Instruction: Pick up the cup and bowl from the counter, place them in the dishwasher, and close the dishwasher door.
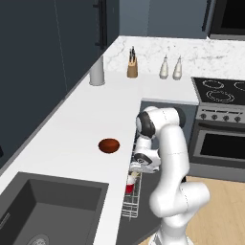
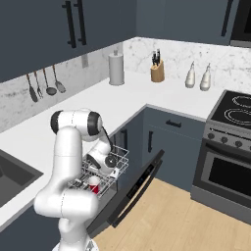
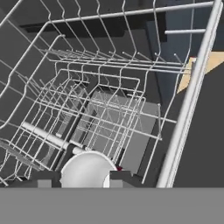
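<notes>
The red cup (image 1: pixel 129 188) (image 2: pixel 93 186) stands upright in the white wire rack (image 2: pixel 117 156) of the dishwasher, which is pulled out over the lowered dishwasher door (image 2: pixel 133 192). My gripper (image 1: pixel 134 173) (image 2: pixel 99 176) hangs tilted, above and to the right of it. In the hand view the cup's white inside (image 3: pixel 85 168) lies between my gripper's (image 3: pixel 81 179) two fingertips (image 3: pixel 43 180), which stand apart at its rim, open. The dark reddish-brown bowl (image 1: pixel 109 146) rests on the white counter (image 1: pixel 76 119), left of the arm.
A grey canister (image 1: pixel 97 71), a knife block (image 1: pixel 132 68) and two white bottles (image 1: pixel 165 68) line the back of the counter. The sink (image 1: pixel 48 206) is at the near left. The steel oven (image 1: pixel 220 139) stands right of the dishwasher, over wooden floor (image 2: pixel 171 220).
</notes>
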{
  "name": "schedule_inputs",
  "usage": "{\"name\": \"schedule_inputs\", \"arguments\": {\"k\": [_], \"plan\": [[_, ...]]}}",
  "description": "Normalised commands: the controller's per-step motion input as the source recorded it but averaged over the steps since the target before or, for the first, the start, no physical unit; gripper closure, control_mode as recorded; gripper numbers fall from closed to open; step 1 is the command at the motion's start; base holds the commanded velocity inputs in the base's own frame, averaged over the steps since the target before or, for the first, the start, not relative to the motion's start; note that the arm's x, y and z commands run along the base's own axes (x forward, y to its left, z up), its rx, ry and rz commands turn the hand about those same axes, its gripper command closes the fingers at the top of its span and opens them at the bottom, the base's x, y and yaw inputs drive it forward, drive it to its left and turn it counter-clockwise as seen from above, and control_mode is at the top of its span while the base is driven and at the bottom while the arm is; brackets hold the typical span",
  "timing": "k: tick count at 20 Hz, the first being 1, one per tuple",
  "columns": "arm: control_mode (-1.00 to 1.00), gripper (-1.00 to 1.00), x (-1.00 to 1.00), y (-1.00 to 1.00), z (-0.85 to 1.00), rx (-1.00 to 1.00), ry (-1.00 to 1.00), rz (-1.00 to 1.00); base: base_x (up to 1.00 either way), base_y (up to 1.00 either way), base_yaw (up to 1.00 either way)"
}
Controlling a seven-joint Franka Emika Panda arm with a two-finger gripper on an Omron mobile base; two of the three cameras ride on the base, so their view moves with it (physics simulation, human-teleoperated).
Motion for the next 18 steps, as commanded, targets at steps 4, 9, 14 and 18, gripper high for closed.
{"name": "schedule_inputs", "arguments": {"k": [4,9,14,18], "plan": [[-1.0,-1.0,-0.29,-1.0,-0.83,-0.03,0.04,0.0,0.0,0.0,0.0],[-1.0,-1.0,-0.44,-1.0,-0.35,0.0,0.14,-0.01,0.0,0.0,0.0],[-1.0,-1.0,-0.68,-0.46,0.86,0.12,-0.08,0.0,0.0,0.0,0.0],[-1.0,-1.0,-0.43,-0.45,1.0,0.14,-0.02,0.0,0.0,0.0,0.0]]}}
